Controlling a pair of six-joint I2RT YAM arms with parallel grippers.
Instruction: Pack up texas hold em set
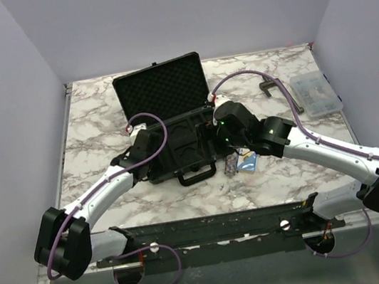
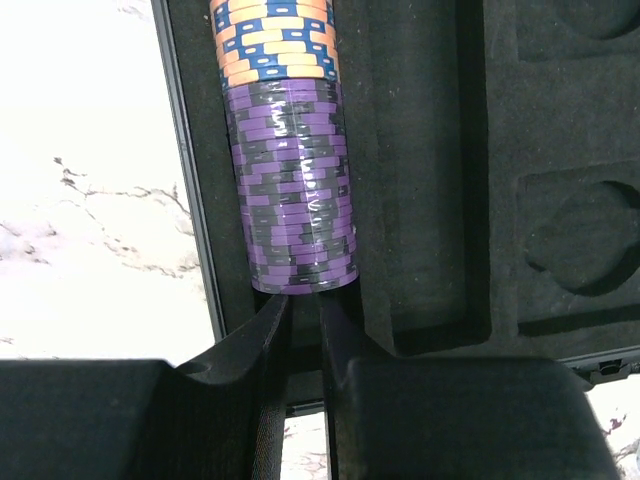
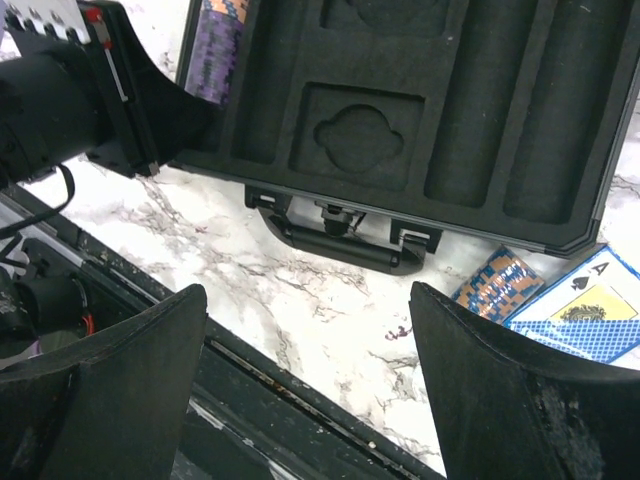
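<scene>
The black case [image 1: 160,92] lay open at centre frame, purple chips [image 2: 295,190] in its left slot. The left gripper [image 2: 305,308] was pinched shut, empty, just below them; the right gripper [image 3: 308,295] gaped empty near the blue deck [image 3: 585,310].

top: above-behind, whole table [image 1: 98,113] | left wrist: close, into case [image 2: 410,150] | right wrist: near handle [image 3: 340,248] | shared: case

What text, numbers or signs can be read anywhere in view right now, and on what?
"A" with a spade sign: corner of the blue card deck box.
Centre print on that box: too blurred to read.
On the purple-and-grey chip stack: none readable.
On the clear plastic compartment box: too small to read.
</scene>
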